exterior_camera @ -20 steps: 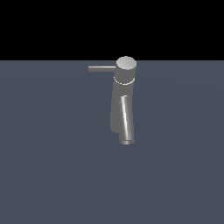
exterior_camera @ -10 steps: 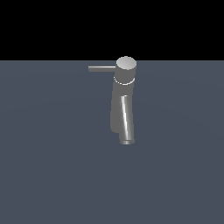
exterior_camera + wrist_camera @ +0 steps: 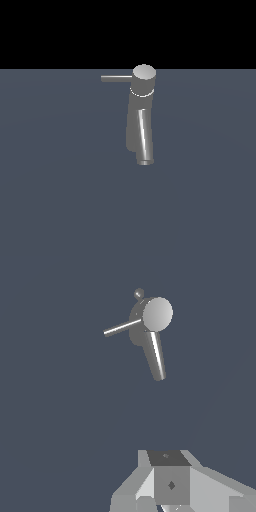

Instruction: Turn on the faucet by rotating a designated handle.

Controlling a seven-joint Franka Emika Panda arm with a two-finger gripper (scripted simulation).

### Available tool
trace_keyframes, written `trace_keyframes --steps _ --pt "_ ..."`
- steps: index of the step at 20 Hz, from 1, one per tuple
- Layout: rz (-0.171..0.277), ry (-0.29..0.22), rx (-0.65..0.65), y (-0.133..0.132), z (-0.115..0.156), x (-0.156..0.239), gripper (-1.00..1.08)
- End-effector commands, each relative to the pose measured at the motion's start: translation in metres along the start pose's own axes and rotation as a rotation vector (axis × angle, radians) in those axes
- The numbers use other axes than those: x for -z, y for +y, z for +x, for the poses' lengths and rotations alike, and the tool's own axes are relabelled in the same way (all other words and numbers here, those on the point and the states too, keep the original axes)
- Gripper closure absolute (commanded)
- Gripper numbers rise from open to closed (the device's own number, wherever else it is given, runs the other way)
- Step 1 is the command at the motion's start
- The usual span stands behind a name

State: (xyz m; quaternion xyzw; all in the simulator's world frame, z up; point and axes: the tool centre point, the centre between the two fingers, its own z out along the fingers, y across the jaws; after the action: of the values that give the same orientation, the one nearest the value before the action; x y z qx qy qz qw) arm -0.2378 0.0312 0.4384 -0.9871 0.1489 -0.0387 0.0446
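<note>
1. Handle (image 3: 116, 78): thin grey rod projecting sideways from the faucet's cap toward the exterior view's left, level and parallel to the floor. Nothing touches it. Judgement: it sits at its closed rest angle, roughly square to the spout, and its free tip gives the most leverage for a push.
2. Faucet (image 3: 140, 120): stands upright on the flat grey floor (image 3: 50, 200), about centre of the exterior view. Flat round cap on top, slanted spout (image 3: 144, 136) running down toward the camera. Judgement: the body is fixed, so only the cap and rod should turn.
3. Wrist view: the faucet (image 3: 145, 326) is seen from above and well apart from the gripper (image 3: 170, 491); the handle (image 3: 121, 328) and spout (image 3: 156, 356) splay from the cap.
4. Gripper: absent from the exterior view. In the wrist view only its pale housing shows at the frame edge; fingertips are cut off, so I cannot tell whether the claw is released or clenched. It appears to hold nothing.
5. Judgement: approach stage; rotation not yet started. The next move calls for moving to the rod's outer end.
</note>
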Motion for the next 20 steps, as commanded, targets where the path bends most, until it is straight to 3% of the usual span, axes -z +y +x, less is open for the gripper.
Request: trace_keyframes --steps 1,20 --pt "0.022 0.020 -0.070 -0.006 0.005 -0.012 1.08" --pt "0.172 0.162 -0.533 -0.045 0.061 -0.086 1.08"
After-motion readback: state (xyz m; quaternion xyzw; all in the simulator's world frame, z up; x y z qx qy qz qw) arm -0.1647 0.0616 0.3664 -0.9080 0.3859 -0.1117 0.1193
